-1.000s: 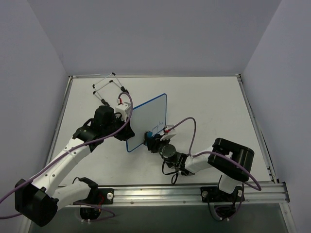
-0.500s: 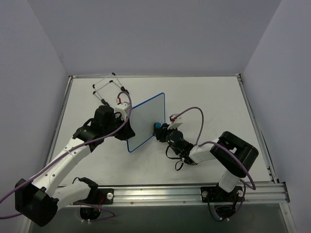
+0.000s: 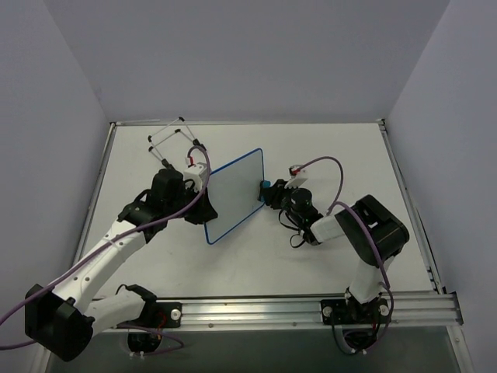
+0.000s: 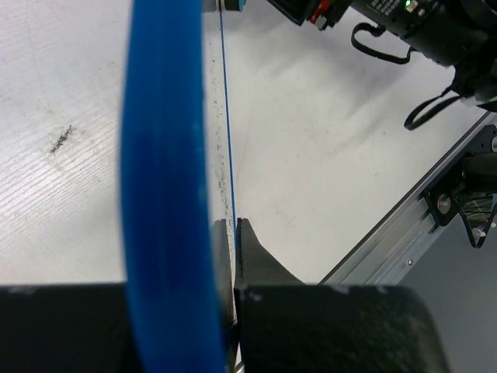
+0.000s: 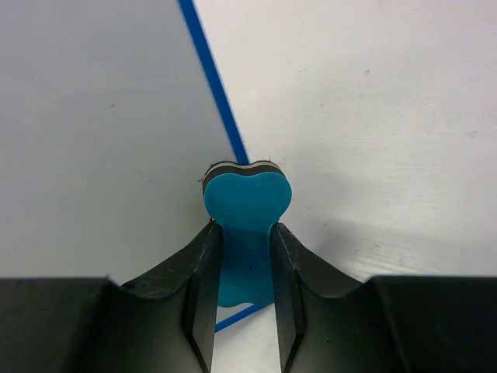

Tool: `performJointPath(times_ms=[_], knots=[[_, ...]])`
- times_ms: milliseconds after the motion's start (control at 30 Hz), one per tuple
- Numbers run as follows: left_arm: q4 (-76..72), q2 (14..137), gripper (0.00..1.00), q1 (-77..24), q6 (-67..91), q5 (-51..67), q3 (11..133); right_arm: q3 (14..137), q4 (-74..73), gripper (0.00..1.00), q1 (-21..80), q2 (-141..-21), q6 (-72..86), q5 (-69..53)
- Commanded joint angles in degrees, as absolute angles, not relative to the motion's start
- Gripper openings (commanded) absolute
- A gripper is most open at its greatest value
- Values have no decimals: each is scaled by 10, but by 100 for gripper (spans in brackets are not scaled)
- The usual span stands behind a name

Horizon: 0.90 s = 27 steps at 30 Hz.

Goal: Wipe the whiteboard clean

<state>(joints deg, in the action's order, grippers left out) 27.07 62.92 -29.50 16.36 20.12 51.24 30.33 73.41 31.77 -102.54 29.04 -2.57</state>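
Observation:
The whiteboard point(image 3: 234, 194), white with a thin blue frame, stands tilted on the table. No writing shows on its face. My left gripper point(image 3: 200, 208) is shut on the board's left edge; in the left wrist view the blue frame point(image 4: 163, 179) fills the near left and the gripper point(image 4: 233, 225) pinches the thin edge. My right gripper point(image 3: 269, 193) is shut on the small blue eraser point(image 3: 265, 187), which touches the board's right edge. In the right wrist view the eraser point(image 5: 247, 203) sits between the fingers, pressed at the frame point(image 5: 217, 101), with the gripper point(image 5: 242, 268) around it.
The wire easel stand point(image 3: 172, 138) lies at the back left of the table. The aluminium rail point(image 3: 311, 305) runs along the near edge. Purple cables loop over both arms.
My right gripper has slid the eraser along the board from its lower part up and right to the right edge. The blue writing seen earlier no longer shows. The left arm holds still.

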Motion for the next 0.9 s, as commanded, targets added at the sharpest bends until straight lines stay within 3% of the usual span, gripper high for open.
performJointPath(times_ms=[0,467,867], knots=[[291,632,2,-312,167,385,524,335,761,0,301,-1044,281,-62],[286,636,2,-299,165,400,523,282,911,0,375,-1076,310,-85],[286,641,2,-299,167,396,522,272,918,0,450,-1021,315,-54]])
